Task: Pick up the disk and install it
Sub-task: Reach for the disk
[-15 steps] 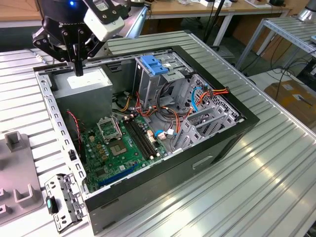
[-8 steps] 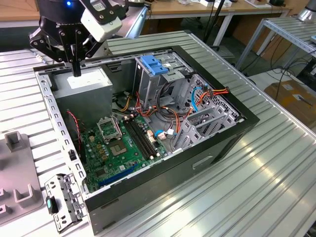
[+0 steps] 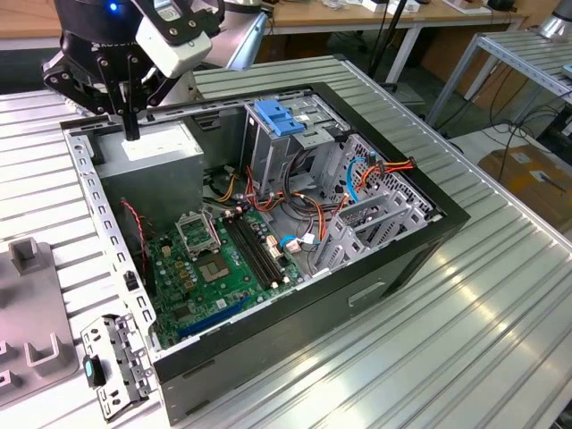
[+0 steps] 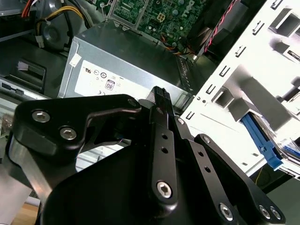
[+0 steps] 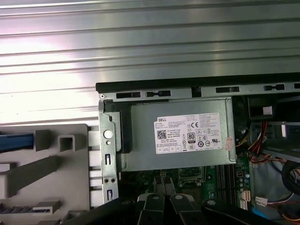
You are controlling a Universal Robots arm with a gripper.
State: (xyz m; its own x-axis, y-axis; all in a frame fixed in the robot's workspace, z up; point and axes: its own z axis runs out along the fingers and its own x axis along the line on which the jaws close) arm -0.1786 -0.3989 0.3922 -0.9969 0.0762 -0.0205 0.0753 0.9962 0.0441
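Ribbed metal desk (image 3: 500, 295), open computer case (image 3: 384, 259). The tool (image 3: 131, 134) hangs over the power supply (image 3: 161, 147), fingers pressed together, empty. The disk (image 4: 286, 149) seems slotted in the grey fixture (image 5: 75, 178) beyond the case wall.

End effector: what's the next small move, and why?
Probably a short move off toward the grey fixture beside the case. The end effector hangs shut and empty over the power supply, so nothing is picked up yet. In the first wrist view the fixture holds a blue-edged part, which may mark the pickup spot.
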